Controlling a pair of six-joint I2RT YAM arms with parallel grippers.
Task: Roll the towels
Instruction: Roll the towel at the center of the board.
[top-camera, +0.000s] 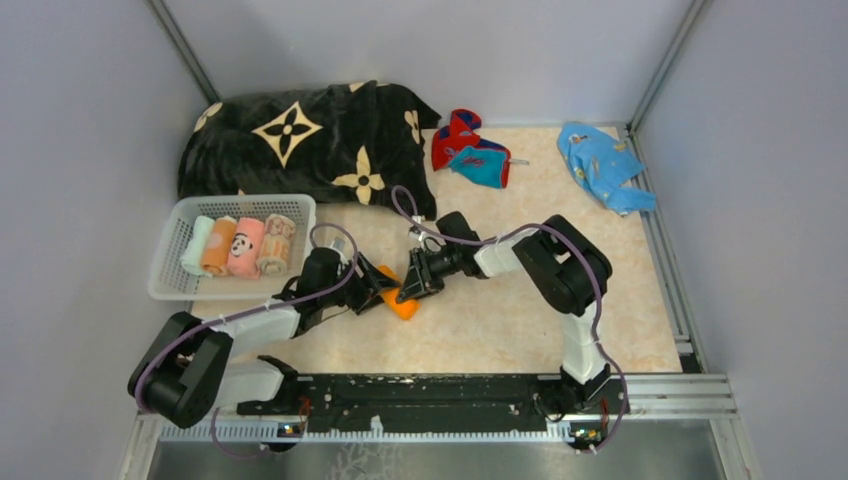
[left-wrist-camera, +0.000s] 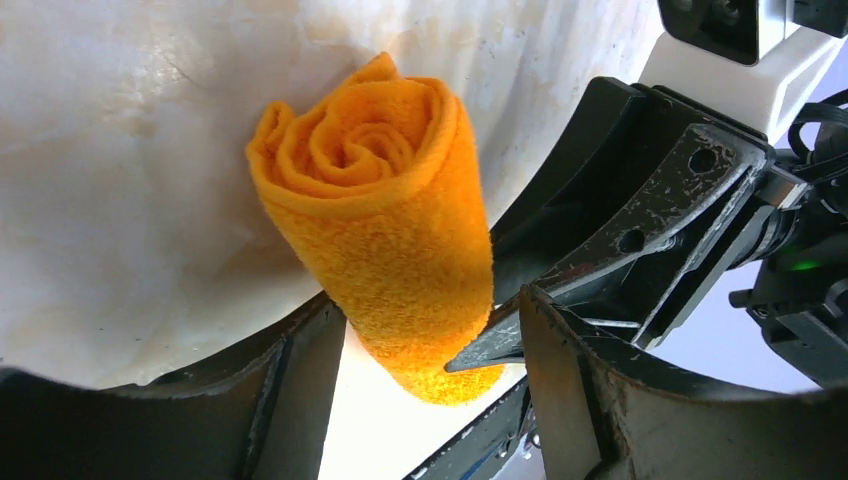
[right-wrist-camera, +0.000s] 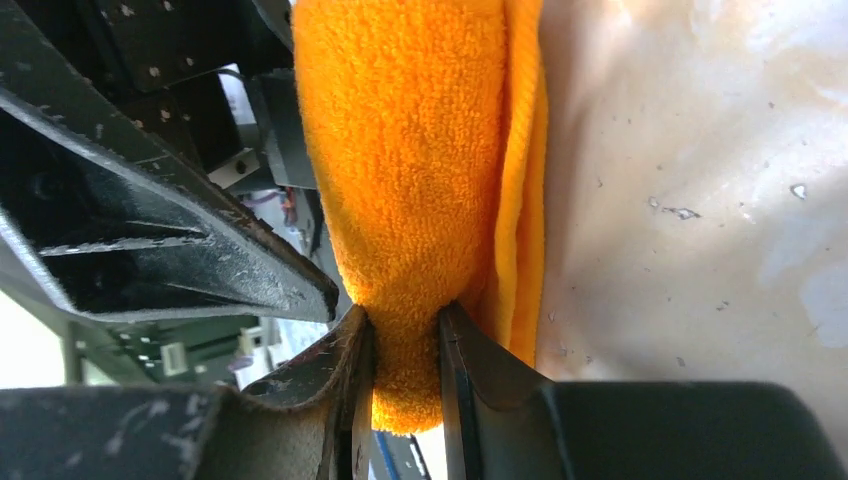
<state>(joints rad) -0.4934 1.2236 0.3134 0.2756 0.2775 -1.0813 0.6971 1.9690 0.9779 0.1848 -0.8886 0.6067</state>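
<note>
In the top view, a white basket (top-camera: 168, 272) at the left of the frame held four rolled towels (top-camera: 240, 246) side by side: pale green, orange, pink with a panda, and beige patterned. That part of the job looked finished. At the centre of the frame an orange towel (top-camera: 402, 304) lay on the counter (top-camera: 520, 310), already wound up, with the left fingers (top-camera: 372, 288) and right fingers (top-camera: 412, 284) meeting over it. A red-and-teal towel (top-camera: 470, 150) at upper centre and a blue cloth (top-camera: 603, 165) at upper right lay loose and crumpled, seemingly still to be rolled. A black blanket (top-camera: 300, 140) sat at upper left behind the basket. In the left wrist view, the orange towel (left-wrist-camera: 390, 250) filled the middle of the frame as a short, thick terry roll, its spiral end facing up and fairly tight, with one outer fold sticking out at the upper left. The left fingers (left-wrist-camera: 290, 390) were spread wide on either side of it rather than clamping it, and a right finger stood between the roll and one of them. In the right wrist view, the right fingers (right-wrist-camera: 350, 370) were pinching the lower end of the roll, squeezing it narrow. A loose outer layer hung along its right side, so the roll probably still needed tucking before it could join the others.
</note>
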